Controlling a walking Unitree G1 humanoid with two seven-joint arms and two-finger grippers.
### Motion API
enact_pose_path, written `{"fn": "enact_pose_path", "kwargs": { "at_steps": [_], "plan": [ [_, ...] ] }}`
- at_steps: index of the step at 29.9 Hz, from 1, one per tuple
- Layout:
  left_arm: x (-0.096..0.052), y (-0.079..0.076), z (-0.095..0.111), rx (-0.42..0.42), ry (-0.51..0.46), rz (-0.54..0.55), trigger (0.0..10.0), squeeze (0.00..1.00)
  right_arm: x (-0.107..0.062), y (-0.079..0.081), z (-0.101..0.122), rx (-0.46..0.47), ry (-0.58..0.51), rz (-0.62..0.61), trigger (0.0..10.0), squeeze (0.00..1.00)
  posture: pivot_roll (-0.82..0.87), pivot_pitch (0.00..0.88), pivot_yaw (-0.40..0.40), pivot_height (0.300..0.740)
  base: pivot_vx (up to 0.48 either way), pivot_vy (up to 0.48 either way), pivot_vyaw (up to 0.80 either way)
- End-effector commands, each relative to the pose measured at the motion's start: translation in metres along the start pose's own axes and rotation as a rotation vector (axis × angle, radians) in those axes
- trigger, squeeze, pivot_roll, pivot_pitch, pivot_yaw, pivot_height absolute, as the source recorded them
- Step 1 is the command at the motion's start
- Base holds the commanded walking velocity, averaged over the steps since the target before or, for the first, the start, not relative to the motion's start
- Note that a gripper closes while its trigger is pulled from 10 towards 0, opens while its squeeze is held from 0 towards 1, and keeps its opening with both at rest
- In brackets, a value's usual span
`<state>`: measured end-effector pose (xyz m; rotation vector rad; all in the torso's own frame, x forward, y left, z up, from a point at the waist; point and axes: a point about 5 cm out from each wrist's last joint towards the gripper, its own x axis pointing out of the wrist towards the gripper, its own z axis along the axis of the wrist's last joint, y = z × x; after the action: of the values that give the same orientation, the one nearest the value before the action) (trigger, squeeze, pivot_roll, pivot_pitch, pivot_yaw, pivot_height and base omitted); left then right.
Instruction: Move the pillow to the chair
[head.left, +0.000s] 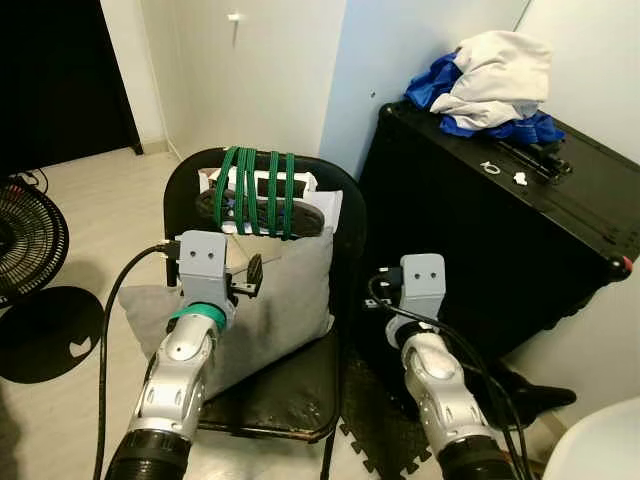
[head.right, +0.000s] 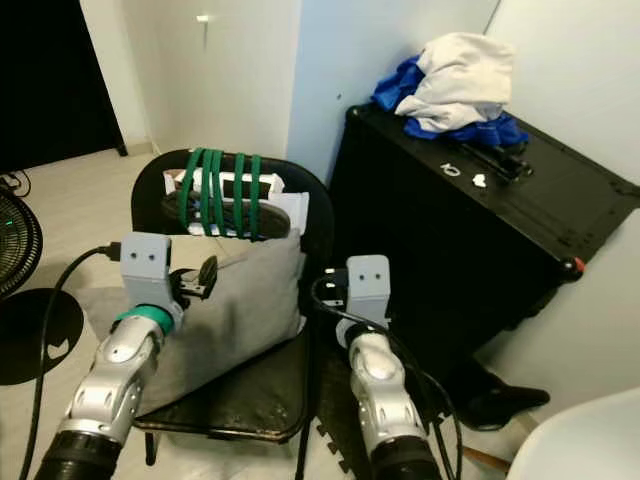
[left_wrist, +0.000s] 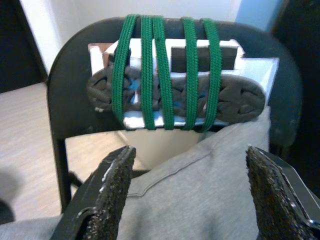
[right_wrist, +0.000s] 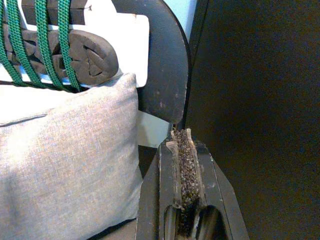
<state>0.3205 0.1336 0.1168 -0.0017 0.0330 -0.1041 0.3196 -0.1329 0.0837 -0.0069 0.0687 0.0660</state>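
Grey pillow (head.left: 270, 300) is already sitting on the black chair (head.left: 290, 390), leaning against the backrest, one corner hanging off the seat edge on the robot's left side; a bundle of dark foam pieces and white boxes (left_wrist: 172, 95) is lashed to the backrest with green cord (head.left: 255, 190), directly above the pillow.

Left gripper (left_wrist: 187, 195) is hovering over the pillow's top edge, fingers (left_wrist: 112, 192) spread wide apart, nothing between them; judged as release or just after, not a grasp. Right gripper (right_wrist: 182, 175) is hanging beside the chair, between it and the black case (head.left: 510, 230), fingers pressed together, empty; idle.

Black case is standing just right of the chair, blue and white clothes (head.left: 490, 85) piled on top; a fan (head.left: 25, 240) is on the floor well left of the chair.

Step in hand: placement looks essentially done; pillow is resting under its own weight, tilted but supported by the backrest.

Next move calls for: pulling the left arm straight back clear of the pillow without dragging the fabric; possibly a nudge toward the seat centre, since the overhanging corner could tip it off.
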Motion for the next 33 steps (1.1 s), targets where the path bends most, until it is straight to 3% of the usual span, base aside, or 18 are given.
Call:
{"fn": "enact_pose_path", "kwargs": {
  "at_steps": [1,13,18,33],
  "plan": [
    [-0.001,0.003,-0.006,-0.008,0.030,0.011,10.0,0.00,-0.001,0.000,-0.003,-0.024,0.012,0.001,10.0,0.00,0.04,0.003,-0.025,0.740,0.000,0.000,0.80],
    [0.001,0.010,-0.005,0.011,0.031,0.051,10.0,0.00,0.001,-0.001,0.000,-0.040,0.008,-0.006,10.0,0.00,0.03,0.011,-0.028,0.740,0.000,0.000,0.80],
    [0.005,0.007,0.001,-0.052,0.006,0.065,10.0,0.00,0.004,0.000,0.007,-0.070,-0.010,0.027,10.0,0.00,0.01,0.024,-0.052,0.740,0.000,0.000,0.80],
    [0.007,0.001,0.002,-0.046,0.005,0.040,10.0,0.00,0.001,-0.005,0.007,-0.073,-0.013,0.003,10.0,0.00,-0.03,0.044,-0.019,0.740,0.000,0.000,0.80]
  ]
}}
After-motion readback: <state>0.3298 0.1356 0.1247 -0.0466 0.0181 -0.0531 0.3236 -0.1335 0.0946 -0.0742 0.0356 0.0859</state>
